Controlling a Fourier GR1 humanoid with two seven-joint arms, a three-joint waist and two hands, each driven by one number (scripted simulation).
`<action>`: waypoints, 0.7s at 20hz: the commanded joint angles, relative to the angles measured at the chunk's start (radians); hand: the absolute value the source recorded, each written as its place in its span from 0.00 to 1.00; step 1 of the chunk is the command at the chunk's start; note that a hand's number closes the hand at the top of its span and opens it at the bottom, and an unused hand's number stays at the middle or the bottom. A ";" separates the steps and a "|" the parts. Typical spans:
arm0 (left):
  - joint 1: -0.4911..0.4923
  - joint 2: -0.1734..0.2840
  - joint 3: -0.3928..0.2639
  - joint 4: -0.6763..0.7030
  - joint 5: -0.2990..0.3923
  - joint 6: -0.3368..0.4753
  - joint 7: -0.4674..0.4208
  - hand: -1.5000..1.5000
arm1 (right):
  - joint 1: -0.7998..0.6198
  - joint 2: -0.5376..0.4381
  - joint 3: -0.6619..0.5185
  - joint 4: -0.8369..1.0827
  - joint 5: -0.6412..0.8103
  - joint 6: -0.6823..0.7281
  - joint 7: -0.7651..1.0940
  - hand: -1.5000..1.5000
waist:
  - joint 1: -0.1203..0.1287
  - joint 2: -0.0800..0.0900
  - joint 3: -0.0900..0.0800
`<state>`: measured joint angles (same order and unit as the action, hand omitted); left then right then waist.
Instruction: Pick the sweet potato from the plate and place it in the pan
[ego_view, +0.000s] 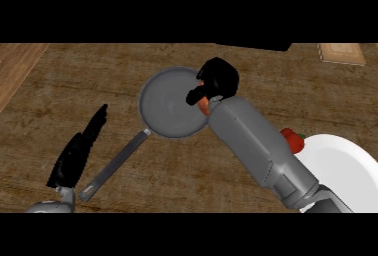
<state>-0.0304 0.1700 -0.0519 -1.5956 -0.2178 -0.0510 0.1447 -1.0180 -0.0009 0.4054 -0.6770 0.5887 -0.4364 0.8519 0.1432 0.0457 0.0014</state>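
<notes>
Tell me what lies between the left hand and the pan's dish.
The pan's handle runs there over bare counter, beside the left hand, up to the pan; head view.

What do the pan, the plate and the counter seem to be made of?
The pan looks like grey metal with a matte finish: even dull grey, no glare. The plate looks like white glazed ceramic, smooth and bright, though plastic is possible. The counter looks like brown wood, with streaky grain.

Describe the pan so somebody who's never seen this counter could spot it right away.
On the brown wooden counter, look just left of centre, where the right hand hovers holding something orange. The pan is the round grey dish beneath it, with a long grey handle running down-left. The white plate at right has no handle.
</notes>
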 joint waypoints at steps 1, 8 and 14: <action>-0.006 0.014 0.001 0.006 -0.007 -0.009 -0.013 0.50 | 0.040 0.001 -0.075 0.039 -0.178 -0.079 -0.041 0.00 | 0.029 0.009 0.002; -0.016 0.012 0.000 0.006 0.010 -0.027 0.000 0.50 | 0.023 0.001 -0.089 0.025 -0.296 -0.328 -0.244 0.00 | 0.024 -0.001 0.002; -0.044 0.009 0.021 0.030 0.012 -0.014 0.010 0.50 | 0.011 0.001 -0.114 0.044 -0.342 -0.577 -0.358 0.00 | 0.003 -0.005 0.001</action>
<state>-0.0586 0.1705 -0.0493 -1.5680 -0.2197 -0.0575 0.1416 -1.0134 -0.0019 0.3075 -0.6409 0.2840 -0.8512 0.5586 0.1594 0.0452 0.0023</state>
